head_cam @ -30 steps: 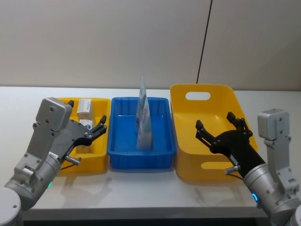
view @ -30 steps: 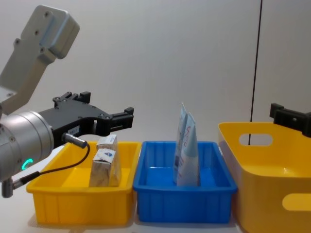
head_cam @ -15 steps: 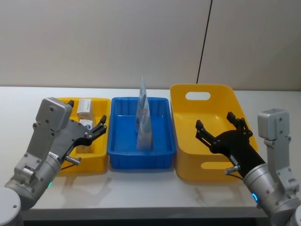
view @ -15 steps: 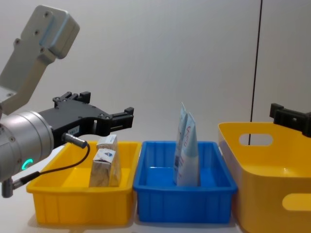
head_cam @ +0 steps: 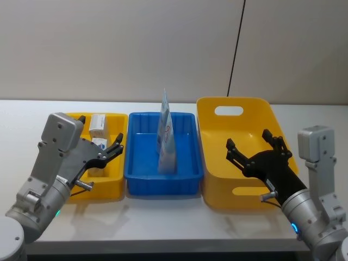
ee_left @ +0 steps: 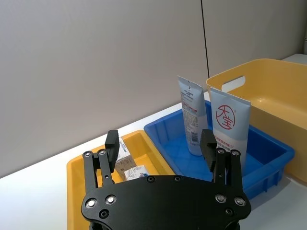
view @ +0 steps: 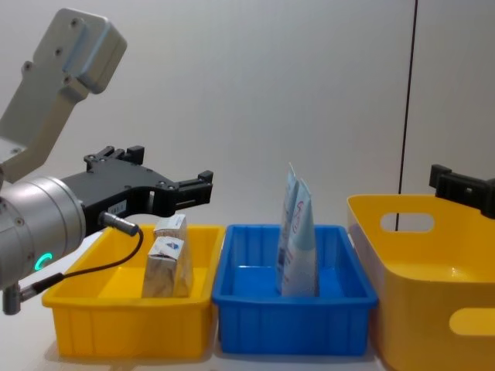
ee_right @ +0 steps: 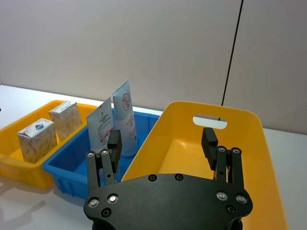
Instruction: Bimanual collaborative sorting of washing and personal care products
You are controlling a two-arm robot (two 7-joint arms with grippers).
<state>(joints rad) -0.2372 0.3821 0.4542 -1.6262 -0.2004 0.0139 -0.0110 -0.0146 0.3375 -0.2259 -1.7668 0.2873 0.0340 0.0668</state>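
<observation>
Two tall pale-blue-and-white tubes [head_cam: 166,136] stand upright in the blue tray [head_cam: 163,185]. A beige speckled carton [head_cam: 98,124] and a white pack with a blue mark [head_cam: 99,144] sit in the small yellow tray [head_cam: 100,187]. My left gripper [head_cam: 103,138] hovers open in front of that tray, short of the white pack [view: 166,263], holding nothing. Over the big yellow basket [head_cam: 217,179], my right gripper [head_cam: 247,140] hangs open with nothing in it. The left wrist view has the left gripper [ee_left: 159,143] facing the tubes [ee_left: 229,124].
The three containers stand side by side on the white table [head_cam: 163,223], trays at left and middle, basket at right. A grey wall with a dark vertical cable [head_cam: 235,49] runs behind. Bare table lies in front of the containers.
</observation>
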